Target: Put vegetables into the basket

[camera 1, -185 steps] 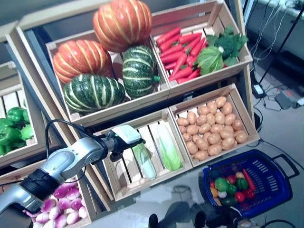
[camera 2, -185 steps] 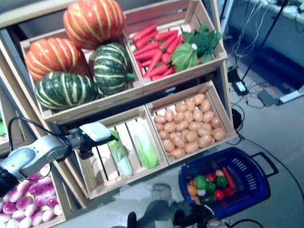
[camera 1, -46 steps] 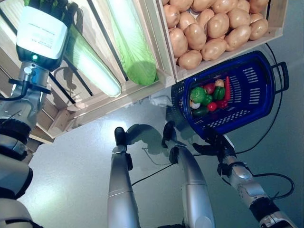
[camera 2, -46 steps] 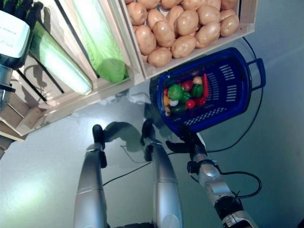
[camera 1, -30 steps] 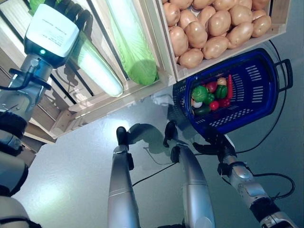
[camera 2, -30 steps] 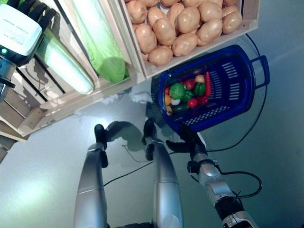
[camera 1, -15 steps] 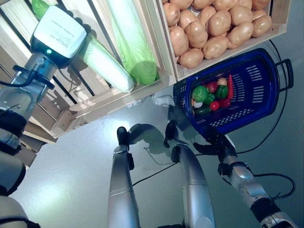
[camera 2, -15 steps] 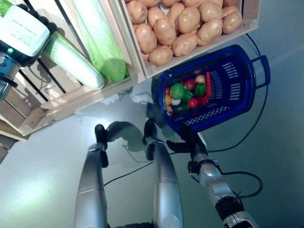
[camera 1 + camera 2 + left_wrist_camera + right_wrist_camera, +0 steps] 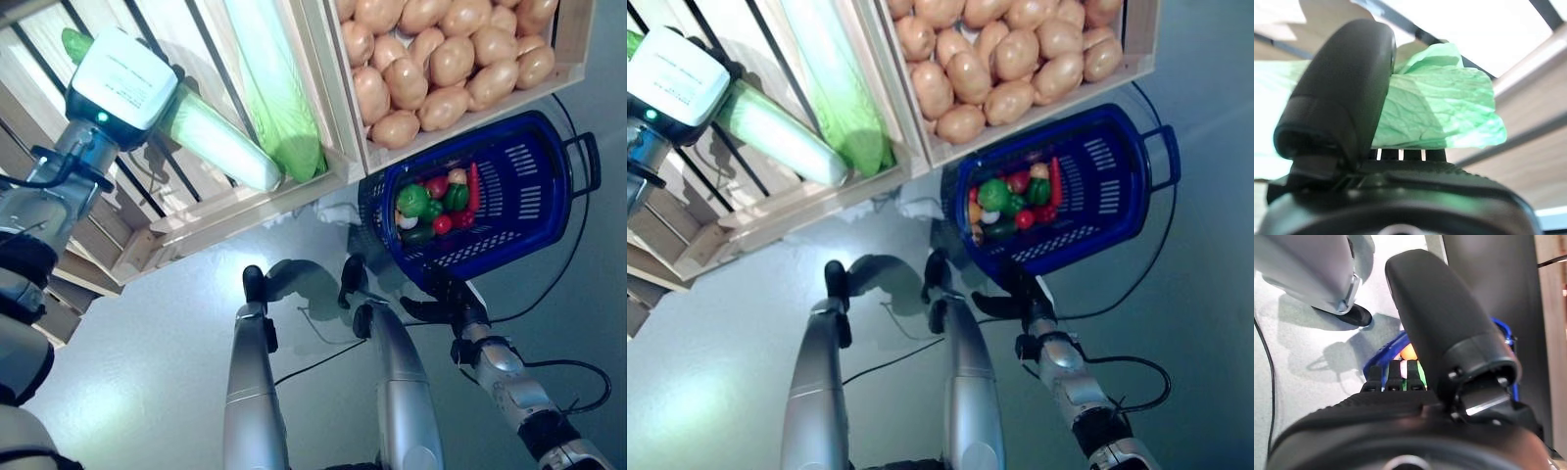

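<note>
My left hand (image 9: 122,86) is inside the lower wooden crate (image 9: 186,220), closing on a long pale green cabbage (image 9: 220,147). In the left wrist view my thumb (image 9: 1342,93) lies over its leafy end (image 9: 1435,112). The cabbage's white tip reaches the crate's front rail. The blue basket (image 9: 549,211) stands on the floor below the potato crate. It holds a green pepper (image 9: 412,199), red tomatoes, a red chili (image 9: 474,186) and a dark cucumber. My right hand (image 9: 446,299) is just beside the basket's near rim with straight fingers; it also shows in the right wrist view (image 9: 1440,323).
A second green cabbage (image 9: 279,98) lies in the same crate beside the first one. The potato crate (image 9: 460,69) overhangs the basket's far rim. Grey floor (image 9: 118,372) spreads in front of the stand.
My left hand has nudged the cabbage along the crate toward the basket side. The right hand has stayed by the basket. The view has tipped steeply down.
</note>
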